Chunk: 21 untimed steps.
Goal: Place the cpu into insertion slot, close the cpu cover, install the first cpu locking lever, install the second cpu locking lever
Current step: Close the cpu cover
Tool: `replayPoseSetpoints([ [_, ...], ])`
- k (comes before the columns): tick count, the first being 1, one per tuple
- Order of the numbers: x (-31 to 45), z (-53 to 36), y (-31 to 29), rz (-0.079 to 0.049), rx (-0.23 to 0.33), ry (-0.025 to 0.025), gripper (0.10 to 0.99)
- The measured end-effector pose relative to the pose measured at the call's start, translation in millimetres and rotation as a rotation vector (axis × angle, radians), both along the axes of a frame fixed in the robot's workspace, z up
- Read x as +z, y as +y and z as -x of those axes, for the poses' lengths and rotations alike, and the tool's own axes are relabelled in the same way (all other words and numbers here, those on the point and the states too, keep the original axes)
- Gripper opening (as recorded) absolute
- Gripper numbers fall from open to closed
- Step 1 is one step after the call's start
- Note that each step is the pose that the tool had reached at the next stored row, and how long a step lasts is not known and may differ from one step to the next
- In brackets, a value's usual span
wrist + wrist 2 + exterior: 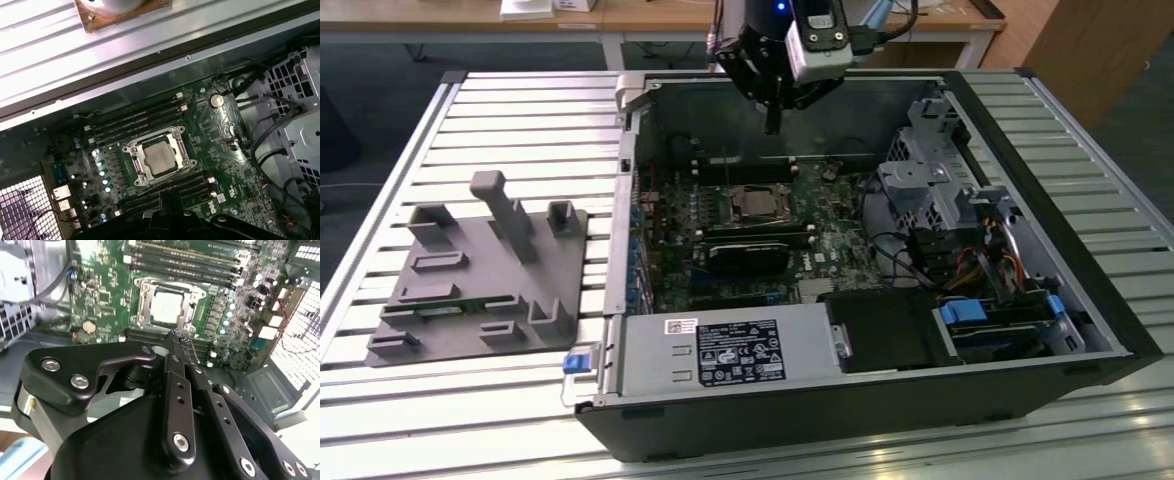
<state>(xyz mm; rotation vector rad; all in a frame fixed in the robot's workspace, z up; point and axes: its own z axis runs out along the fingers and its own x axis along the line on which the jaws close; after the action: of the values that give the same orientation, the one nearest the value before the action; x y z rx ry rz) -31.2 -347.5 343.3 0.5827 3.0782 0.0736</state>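
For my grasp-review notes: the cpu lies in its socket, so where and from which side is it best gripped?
By two opposite edges, from straight above: the cpu lies flat, top up. The cpu cover seems to lie over those edges, so likely only once that is raised.

The cpu (159,158), a small flat square chip with a pale silver-grey metal top, lies flat and face-up in the insertion slot (141,310), a square socket with a thin metallic rim set into the green circuit board (227,170), roughly at the board's middle in both wrist views. The cpu cover (175,136), a thin silver metal frame, lies level around the chip on the board, and the chip's top shows through its large square window.
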Motion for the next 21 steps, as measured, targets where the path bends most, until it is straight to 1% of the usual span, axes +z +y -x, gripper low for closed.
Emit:
replayPoseSetpoints([
  [2, -1.4, 0.1, 0.0, 0.011, -0.012, -0.0004, 0.106],
  [4, -3.3, 0.3, 0.0, 0.015, -0.032, -0.0004, 0.106],
  [13, -10.1, 0.8, 0.0, 0.015, -0.172, 0.0008, 0.106],
  [21, -13.2, 2.1, 0.0, 0.016, -0.292, 0.0018, 0.106],
])
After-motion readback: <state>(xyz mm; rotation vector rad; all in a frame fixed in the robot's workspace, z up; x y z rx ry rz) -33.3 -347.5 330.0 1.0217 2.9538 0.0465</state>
